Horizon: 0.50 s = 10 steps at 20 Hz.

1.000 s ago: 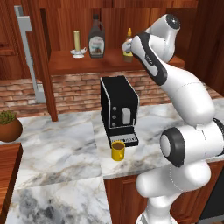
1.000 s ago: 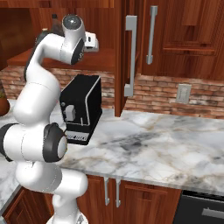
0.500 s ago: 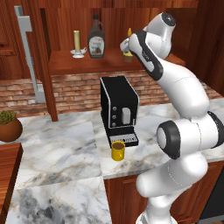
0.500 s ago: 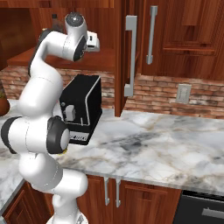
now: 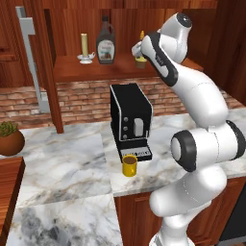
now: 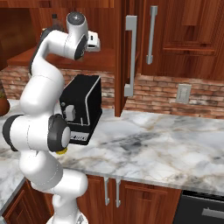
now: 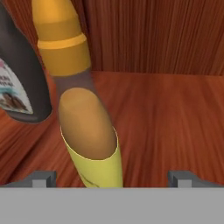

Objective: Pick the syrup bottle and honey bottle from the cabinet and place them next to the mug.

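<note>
In the left base view, the candle (image 5: 84, 45) on its white holder stands at the left of the shelf board of the cabinet (image 5: 96, 71), and just to its right stands the syrup bottle (image 5: 105, 42), fully visible and upright. Further right on the same shelf, the honey bottle (image 5: 141, 49) is mostly covered by the white hand of the arm, so only its yellow tip and a part of the yellowish body can be seen. The gripper (image 5: 137, 49) is at this bottle, but its fingers are too small and too covered here to say how they stand. Below the shelf, the black coffee machine (image 5: 129, 120) stands on the marble counter (image 5: 67, 163), and the mug (image 5: 129, 165) sits just in front of its tray, well below and apart from both bottles. At the far left edge a potted plant (image 5: 9, 139) is cut off. In the right base view, the arm hides the shelf contents; only a dark cap shows above the arm and the mug is almost fully hidden behind the lower arm joint. In the hand view, the syrup bottle (image 7: 19, 83) is cut off at the left edge, just beside the honey bottle (image 7: 83, 109), which fills the left centre with its bottom cut off. The two fingertips (image 7: 41, 178) stand wide apart and hold nothing; the honey bottle is between them, nearer to the left one, not touching either.
</note>
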### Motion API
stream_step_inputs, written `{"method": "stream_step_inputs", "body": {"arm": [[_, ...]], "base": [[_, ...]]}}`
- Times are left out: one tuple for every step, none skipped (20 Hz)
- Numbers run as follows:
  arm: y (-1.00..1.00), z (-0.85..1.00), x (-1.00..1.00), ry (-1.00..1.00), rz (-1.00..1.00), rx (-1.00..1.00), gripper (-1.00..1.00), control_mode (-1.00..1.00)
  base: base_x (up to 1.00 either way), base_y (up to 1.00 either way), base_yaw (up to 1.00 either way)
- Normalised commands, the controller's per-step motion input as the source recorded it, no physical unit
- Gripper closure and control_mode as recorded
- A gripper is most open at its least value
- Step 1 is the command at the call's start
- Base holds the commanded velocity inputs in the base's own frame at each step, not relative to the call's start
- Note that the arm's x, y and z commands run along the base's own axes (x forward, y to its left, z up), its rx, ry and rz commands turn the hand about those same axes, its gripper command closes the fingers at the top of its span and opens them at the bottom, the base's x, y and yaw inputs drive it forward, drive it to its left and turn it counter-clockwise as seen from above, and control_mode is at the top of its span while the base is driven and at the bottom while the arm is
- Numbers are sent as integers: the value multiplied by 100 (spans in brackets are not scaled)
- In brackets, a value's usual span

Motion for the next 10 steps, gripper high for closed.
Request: {"method": "stream_step_inputs", "body": {"arm": [[0, -13, 6, 0, 0, 0, -100, -100], [0, -12, 6, 0, 0, 0, -100, -100], [0, -8, 6, 0, 0, 0, -100, -100], [0, -7, 6, 0, 0, 0, -100, -100], [0, -1, 6, 0, 0, 0, -100, -100], [0, -1, 6, 0, 0, 0, -100, -100], [0, -1, 7, 0, 0, 0, -100, -100], [0, -1, 9, 0, 0, 0, -100, -100], [0, -1, 10, 0, 0, 0, -100, -100], [0, -1, 11, 0, 0, 0, -100, -100]], "base": [[0, 0, 0], [0, 0, 0], [0, 0, 0], [0, 0, 0], [0, 0, 0], [0, 0, 0], [0, 0, 0], [0, 0, 0], [0, 0, 0], [0, 0, 0]]}}
